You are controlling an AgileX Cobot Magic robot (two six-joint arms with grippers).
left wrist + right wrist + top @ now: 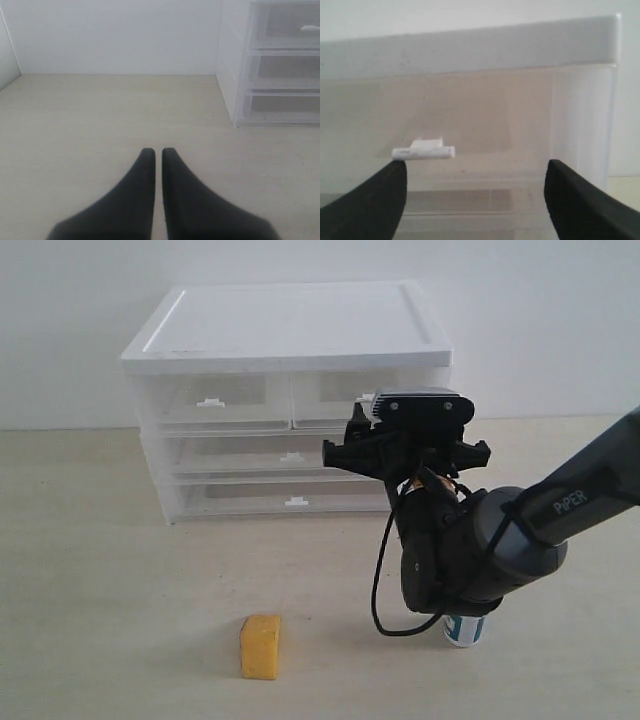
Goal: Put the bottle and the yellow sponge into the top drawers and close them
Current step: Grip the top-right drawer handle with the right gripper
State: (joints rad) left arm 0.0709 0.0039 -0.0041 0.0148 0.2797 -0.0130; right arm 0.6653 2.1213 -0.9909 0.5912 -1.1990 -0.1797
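Clear plastic top drawers are sitting shut, upper middle. Our black right gripper is gaping wide, empty, facing one small white clip handle. We are guessing the drawer is light and that thin handle slippery to hook.

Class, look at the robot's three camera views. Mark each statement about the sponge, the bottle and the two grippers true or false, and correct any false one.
1. The yellow sponge lies on the table in front of the cabinet. True.
2. The right gripper has its fingers spread apart, facing the white handle of a top drawer. True.
3. The bottle is inside that drawer. False: it stands on the table, partly hidden by the right arm.
4. The left gripper has its fingers wide open. False: they are pressed together, holding nothing.
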